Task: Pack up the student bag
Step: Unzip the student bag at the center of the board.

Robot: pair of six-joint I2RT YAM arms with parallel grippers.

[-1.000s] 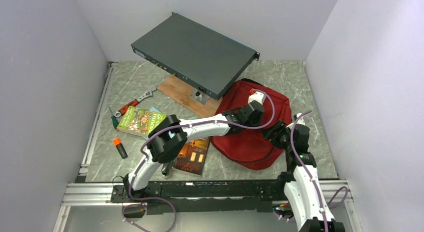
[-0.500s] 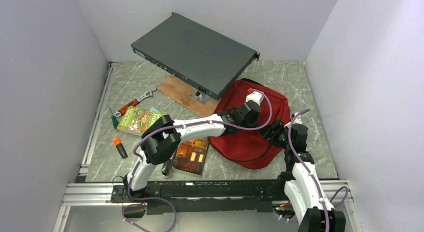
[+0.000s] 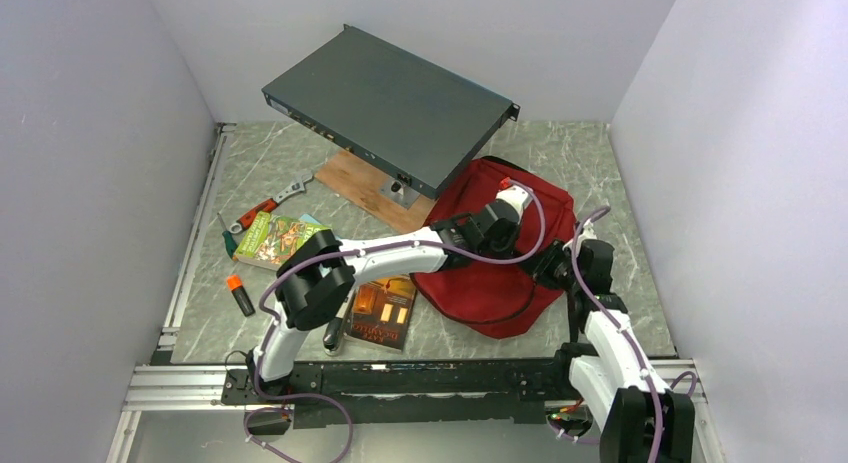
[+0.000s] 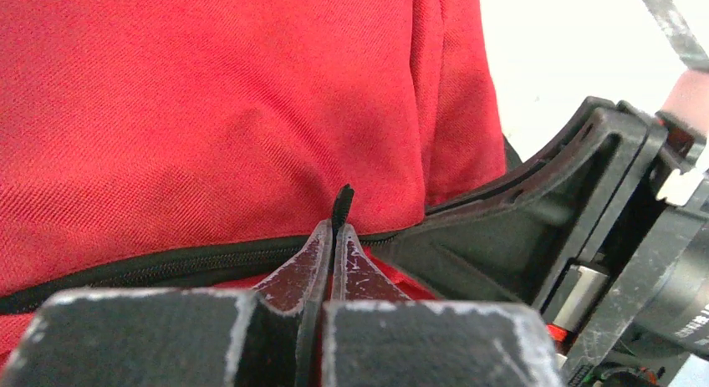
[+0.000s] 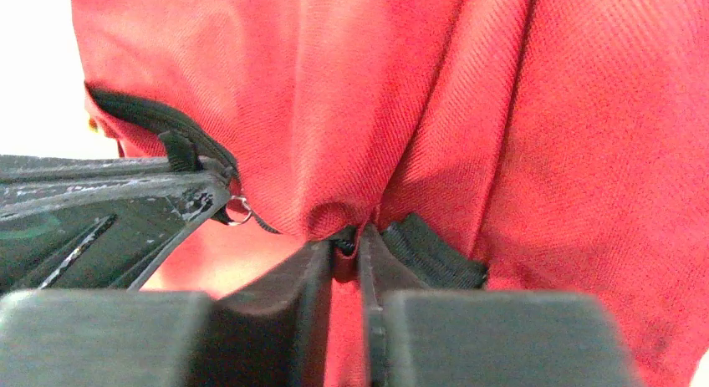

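Observation:
The red student bag (image 3: 480, 283) lies on the table at the right, partly under the grey box. My left gripper (image 3: 525, 251) reaches across it and is shut on the black zipper pull (image 4: 341, 201), which sticks up between the closed tips (image 4: 334, 228) above the black zipper line (image 4: 167, 266). Meeting it from the right, my right gripper (image 3: 545, 268) is shut on a pinched fold of the bag's red fabric (image 5: 334, 220), next to a strip of black webbing (image 5: 435, 253). Its jaws (image 5: 347, 241) hold the cloth tight.
A flat dark grey metal box (image 3: 390, 108) rests tilted on a wooden board (image 3: 365, 188) behind the bag. On the left lie a green book (image 3: 275, 238), a dark book (image 3: 385, 308), an orange marker (image 3: 238, 293) and a red-handled tool (image 3: 270, 205). Walls stand close on three sides.
My right gripper has moved in to the bag's edge and closed on its fabric. The left gripper stayed shut on the zipper pull and shifted slightly.

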